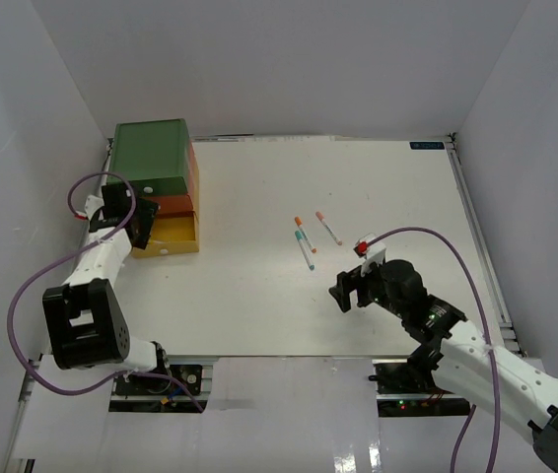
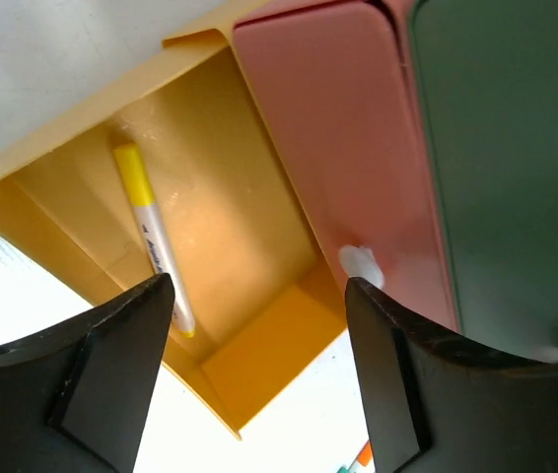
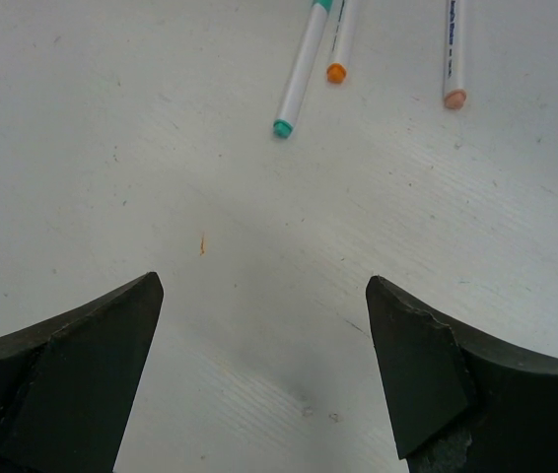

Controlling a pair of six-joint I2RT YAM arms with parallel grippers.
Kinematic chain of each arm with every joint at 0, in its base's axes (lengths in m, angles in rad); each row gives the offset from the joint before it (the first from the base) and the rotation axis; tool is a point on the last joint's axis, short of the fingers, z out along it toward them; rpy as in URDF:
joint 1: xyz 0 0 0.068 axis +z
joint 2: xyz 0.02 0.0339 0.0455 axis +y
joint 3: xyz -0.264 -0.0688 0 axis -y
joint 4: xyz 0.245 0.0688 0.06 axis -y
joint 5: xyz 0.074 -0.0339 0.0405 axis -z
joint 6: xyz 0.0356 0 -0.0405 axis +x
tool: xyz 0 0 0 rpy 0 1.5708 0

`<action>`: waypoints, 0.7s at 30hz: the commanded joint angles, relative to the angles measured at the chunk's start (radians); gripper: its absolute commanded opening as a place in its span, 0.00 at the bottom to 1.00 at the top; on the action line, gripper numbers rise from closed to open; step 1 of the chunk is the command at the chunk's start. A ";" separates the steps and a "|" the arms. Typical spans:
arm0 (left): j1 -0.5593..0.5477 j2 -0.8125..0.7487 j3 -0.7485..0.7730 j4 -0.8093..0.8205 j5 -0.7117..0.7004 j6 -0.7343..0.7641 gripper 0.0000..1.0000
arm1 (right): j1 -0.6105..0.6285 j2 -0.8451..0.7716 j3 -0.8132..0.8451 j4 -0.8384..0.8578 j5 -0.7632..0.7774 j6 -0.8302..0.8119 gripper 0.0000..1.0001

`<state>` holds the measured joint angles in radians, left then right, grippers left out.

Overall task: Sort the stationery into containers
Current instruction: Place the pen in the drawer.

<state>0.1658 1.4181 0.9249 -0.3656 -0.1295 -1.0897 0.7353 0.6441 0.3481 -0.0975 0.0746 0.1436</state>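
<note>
Three stacked drawers stand at the far left: green top (image 1: pixel 149 153), orange-red middle (image 1: pixel 193 184), and yellow bottom (image 1: pixel 169 236), which is pulled open. In the left wrist view the yellow drawer (image 2: pixel 259 365) holds one yellow pen (image 2: pixel 151 232); the orange-red drawer (image 2: pixel 338 138) is shut, with its white knob (image 2: pixel 361 264) showing. My left gripper (image 1: pixel 141 219) (image 2: pixel 259 296) is open and empty over the yellow drawer. Three pens lie mid-table: orange (image 1: pixel 305 235) (image 3: pixel 340 44), teal (image 1: pixel 306 253) (image 3: pixel 302 69), pink (image 1: pixel 329 229) (image 3: pixel 453 54). My right gripper (image 1: pixel 346 291) (image 3: pixel 264 296) is open and empty, just short of them.
White walls close in the table on the left, back and right. The green drawer (image 2: pixel 506 148) fills the right of the left wrist view. Cables loop from both arms. A small orange mark (image 3: pixel 202 244) is on the table.
</note>
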 commanded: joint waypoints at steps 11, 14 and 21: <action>0.006 -0.405 -0.104 0.043 0.237 0.459 0.98 | -0.001 0.408 0.287 -0.064 0.048 -0.033 0.92; -0.003 -0.549 -0.213 0.088 0.361 0.585 0.98 | -0.030 0.523 0.360 -0.067 0.091 -0.061 0.94; -0.120 -0.631 -0.328 0.126 0.447 0.728 0.98 | -0.157 0.794 0.558 -0.071 0.057 -0.136 0.99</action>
<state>0.0799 0.8036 0.6250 -0.2680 0.2379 -0.4679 0.6186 1.3849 0.8307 -0.1780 0.1276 0.0555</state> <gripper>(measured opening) 0.978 0.986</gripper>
